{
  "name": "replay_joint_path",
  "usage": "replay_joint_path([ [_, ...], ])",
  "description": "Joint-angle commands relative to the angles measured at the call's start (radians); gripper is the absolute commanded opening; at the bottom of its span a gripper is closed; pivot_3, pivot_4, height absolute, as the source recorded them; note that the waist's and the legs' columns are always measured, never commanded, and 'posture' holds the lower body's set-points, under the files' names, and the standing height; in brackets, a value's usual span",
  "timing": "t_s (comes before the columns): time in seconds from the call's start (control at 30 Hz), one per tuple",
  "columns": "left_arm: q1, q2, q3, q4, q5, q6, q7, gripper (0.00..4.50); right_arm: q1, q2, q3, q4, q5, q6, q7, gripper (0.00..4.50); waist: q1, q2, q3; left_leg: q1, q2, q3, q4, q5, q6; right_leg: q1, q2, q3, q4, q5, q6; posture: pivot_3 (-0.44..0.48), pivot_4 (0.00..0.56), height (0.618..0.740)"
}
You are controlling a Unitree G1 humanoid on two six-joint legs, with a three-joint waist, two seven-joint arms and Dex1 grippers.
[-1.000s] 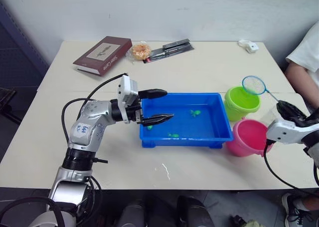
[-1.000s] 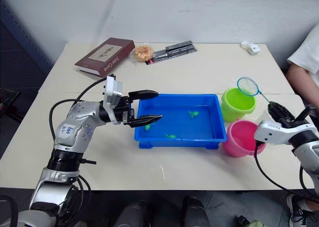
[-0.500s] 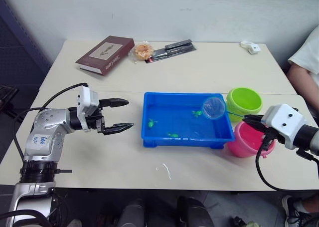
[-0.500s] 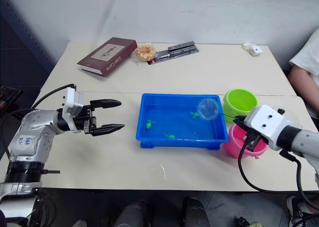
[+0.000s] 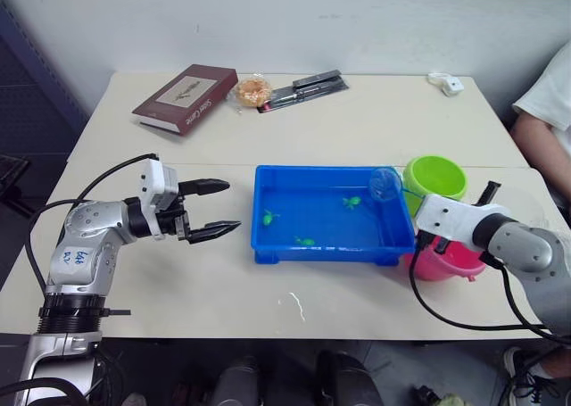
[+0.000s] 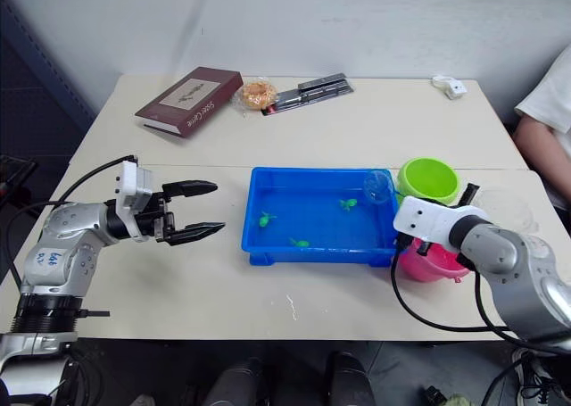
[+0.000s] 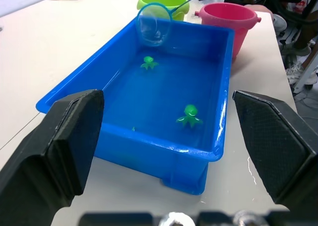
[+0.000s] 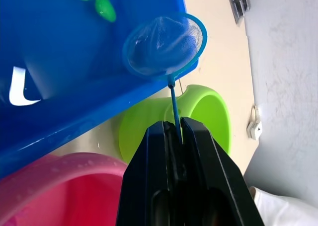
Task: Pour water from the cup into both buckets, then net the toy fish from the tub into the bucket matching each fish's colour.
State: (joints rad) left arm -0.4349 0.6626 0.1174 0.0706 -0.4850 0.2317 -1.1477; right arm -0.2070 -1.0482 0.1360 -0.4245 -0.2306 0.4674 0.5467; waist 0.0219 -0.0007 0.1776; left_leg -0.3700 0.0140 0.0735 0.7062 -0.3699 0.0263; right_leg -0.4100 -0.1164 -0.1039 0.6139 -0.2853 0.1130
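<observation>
The blue tub (image 5: 326, 252) holds water and three green toy fish (image 5: 268, 217) (image 5: 351, 201) (image 5: 309, 241). My right gripper (image 8: 174, 131) is shut on the thin handle of the net. The net's light blue hoop (image 5: 385, 183) hangs over the tub's far right corner, apart from the fish, and looks empty. The lime green bucket (image 5: 434, 176) stands just right of the tub, and the pink bucket (image 5: 449, 260) sits in front of it, under my right wrist. The clear cup (image 6: 510, 208) shows faintly behind that arm. My left gripper (image 5: 234, 205) is open and empty, left of the tub.
At the table's far side lie a dark red book (image 5: 185, 96), a wrapped snack (image 5: 252, 91), a black tool (image 5: 303, 87) and a small white object (image 5: 449, 83). A person's arm (image 5: 546, 111) is at the right edge.
My left gripper pulled back from the tub's left rim and stays open. The net swung from above the green bucket to over the tub, then edged toward its far right corner.
</observation>
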Motion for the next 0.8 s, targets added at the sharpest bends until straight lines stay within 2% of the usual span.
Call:
replay_joint_path([
  [0.03,-0.019,-0.001,0.007,-0.042,-0.013,0.004,0.009,4.46,-0.043,0.02,0.055,-0.011,-0.08,0.04,0.039,0.0,0.002,0.0,0.0,0.0,0.0,0.0,0.0,0.0,0.0,0.0,0.0,0.0,0.0,0.0,0.0,0.0,0.15,0.74],
  [0.33,-0.012,-0.01,0.01,-0.079,-0.019,0.022,0.024,4.46,-0.114,0.117,0.127,-0.035,-0.131,0.129,0.13,0.0,-0.001,0.0,0.0,0.0,0.0,0.0,0.0,0.0,0.0,0.0,0.0,0.0,0.0,0.0,0.0,0.0,0.15,0.74],
  [0.47,-0.012,-0.012,0.011,-0.08,-0.018,0.022,0.027,4.46,-0.111,0.243,0.062,-0.075,-0.031,0.313,0.169,0.0,0.0,0.0,0.0,0.0,0.0,0.0,0.0,0.0,0.0,0.0,0.0,0.0,0.0,0.0,0.0,0.0,0.15,0.74],
  [0.6,-0.016,-0.014,0.011,-0.074,-0.015,0.02,0.025,4.46,-0.123,0.289,0.021,-0.107,0.036,0.444,0.203,0.0,0.001,0.0,0.0,0.0,0.0,-0.001,0.0,0.0,0.0,0.0,0.0,0.0,0.0,0.0,0.0,0.0,0.15,0.74],
  [0.8,-0.042,-0.021,0.0,-0.069,-0.014,0.018,0.017,4.46,-0.141,0.369,-0.199,-0.209,0.274,0.744,0.285,0.0,0.002,0.0,0.0,-0.001,0.0,-0.002,0.0,0.0,0.0,0.0,0.0,-0.001,0.0,0.0,0.0,0.0,0.15,0.74],
])
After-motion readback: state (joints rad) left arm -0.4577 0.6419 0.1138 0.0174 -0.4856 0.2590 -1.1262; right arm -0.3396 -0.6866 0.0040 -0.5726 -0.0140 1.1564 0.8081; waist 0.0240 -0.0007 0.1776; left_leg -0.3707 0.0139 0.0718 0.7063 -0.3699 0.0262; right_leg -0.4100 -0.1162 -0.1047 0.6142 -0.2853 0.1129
